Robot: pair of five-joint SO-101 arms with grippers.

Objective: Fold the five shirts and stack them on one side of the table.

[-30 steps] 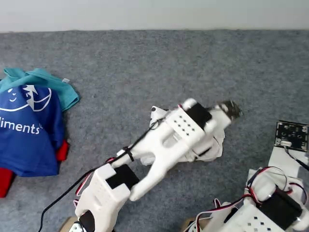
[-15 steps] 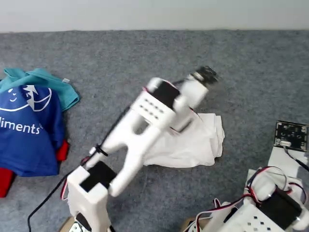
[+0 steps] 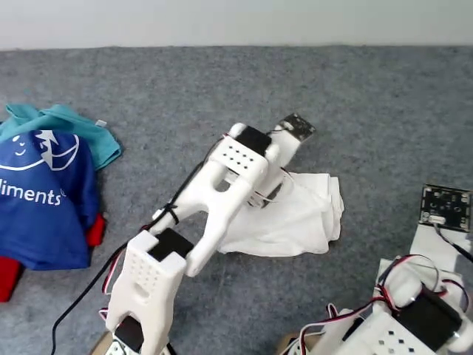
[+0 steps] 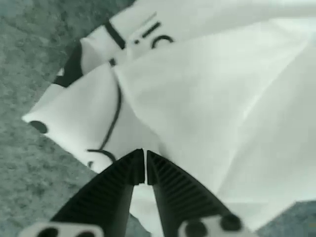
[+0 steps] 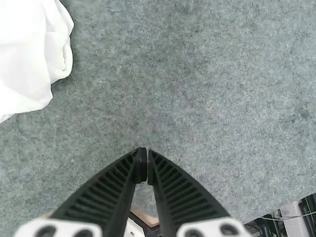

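grey felt covers the table (image 3: 222, 89).

high view: a white shirt (image 3: 303, 222) lies loosely folded and rumpled in the right half, nearer the front edge than the back. the left arm (image 3: 222, 185) stretches from the front edge across the shirt's left part, with its wrist above the shirt's back edge. at the left edge sits a pile, with a blue shirt (image 3: 41, 200) on top, a teal shirt (image 3: 81, 126) poking out behind it and a red shirt (image 3: 94, 231) showing underneath. the right arm (image 3: 414, 310) sits tucked at the front right corner.

left wrist view: the left gripper (image 4: 145, 158) has its fingers pressed together, tips right at the white cloth. no fold shows between them, so i judge it holds nothing.

right wrist view: the right gripper (image 5: 143, 158) is likewise closed. it hangs above bare felt, with a lobe of the white shirt near.

the step in hand looks like finishing the white shirt's fold, with three shirts already piled. next, the left pincer must part and bite through all the layers at one edge. then the shirt has to travel to the left edge and land flat on the blue one. a shallow grip would likely let the fold fall open.
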